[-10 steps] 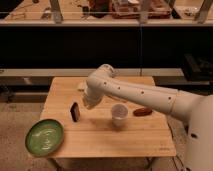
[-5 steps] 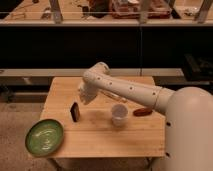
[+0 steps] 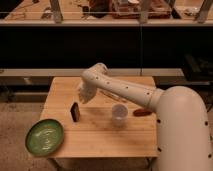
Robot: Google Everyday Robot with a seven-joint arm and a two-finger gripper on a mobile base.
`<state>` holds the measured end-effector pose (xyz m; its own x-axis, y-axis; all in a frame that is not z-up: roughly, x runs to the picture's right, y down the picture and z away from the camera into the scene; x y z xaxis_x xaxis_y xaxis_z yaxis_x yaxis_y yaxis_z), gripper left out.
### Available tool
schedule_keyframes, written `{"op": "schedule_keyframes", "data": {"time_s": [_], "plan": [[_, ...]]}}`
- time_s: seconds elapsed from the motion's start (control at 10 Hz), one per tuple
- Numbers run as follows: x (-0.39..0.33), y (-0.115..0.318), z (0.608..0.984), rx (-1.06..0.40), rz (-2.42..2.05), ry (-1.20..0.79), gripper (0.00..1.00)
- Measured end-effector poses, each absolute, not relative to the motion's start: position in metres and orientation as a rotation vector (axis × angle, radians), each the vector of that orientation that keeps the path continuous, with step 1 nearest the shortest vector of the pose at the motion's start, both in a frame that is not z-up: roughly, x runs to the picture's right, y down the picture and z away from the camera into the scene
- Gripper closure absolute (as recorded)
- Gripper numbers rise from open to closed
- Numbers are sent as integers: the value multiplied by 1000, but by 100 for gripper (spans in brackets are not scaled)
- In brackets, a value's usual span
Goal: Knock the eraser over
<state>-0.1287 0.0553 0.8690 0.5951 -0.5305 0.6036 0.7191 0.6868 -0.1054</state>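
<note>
Black and upright, the eraser [image 3: 75, 112] stands on the wooden surface [image 3: 100, 139], left of the white cup [image 3: 119, 114]; the gripper [image 3: 83, 95] hangs near, just behind it, whether spread or pressed together I cannot tell

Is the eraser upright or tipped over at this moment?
Upright: the eraser stands on end on the table, taller than wide. The gripper hangs close above it; they do not touch.
</note>
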Motion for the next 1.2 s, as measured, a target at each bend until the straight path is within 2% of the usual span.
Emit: {"op": "schedule_keyframes", "data": {"time_s": [0.7,1.2], "plan": [[-149,46,893,-364,-790,-586,67],[-172,29,891,-427,-836,-595,67]]}}
